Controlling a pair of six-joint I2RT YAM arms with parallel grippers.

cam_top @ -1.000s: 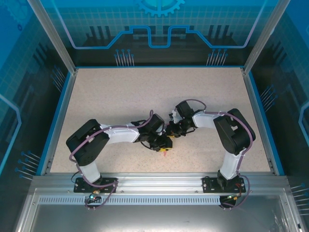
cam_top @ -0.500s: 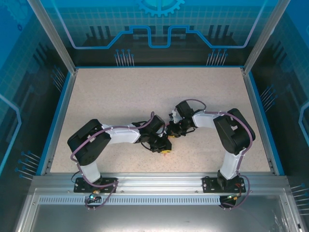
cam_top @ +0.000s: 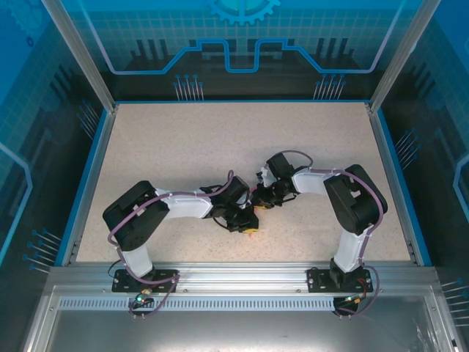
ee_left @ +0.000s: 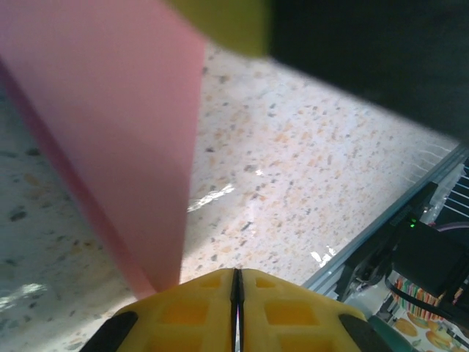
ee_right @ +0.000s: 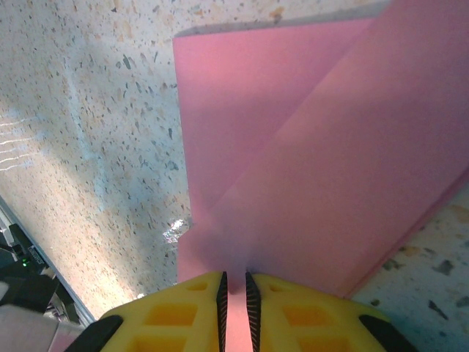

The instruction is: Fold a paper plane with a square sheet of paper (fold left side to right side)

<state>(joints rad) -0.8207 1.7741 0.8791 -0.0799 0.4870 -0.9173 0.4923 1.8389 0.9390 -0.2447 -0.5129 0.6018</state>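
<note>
Top view: both arms meet at the front middle of the surface, the 2 hands almost touching. It hides what they grip. Right wrist view: right hand clamped on the near edge of the pink paper, pink showing in the thin slot between the pads; 2 overlapping layers, 1 diagonal fold edge. Left wrist view: left hand closed, pads meeting in a hairline. The paper narrows to 1 point touching the finger left of that seam. Can't tell if any is pinched.
</note>
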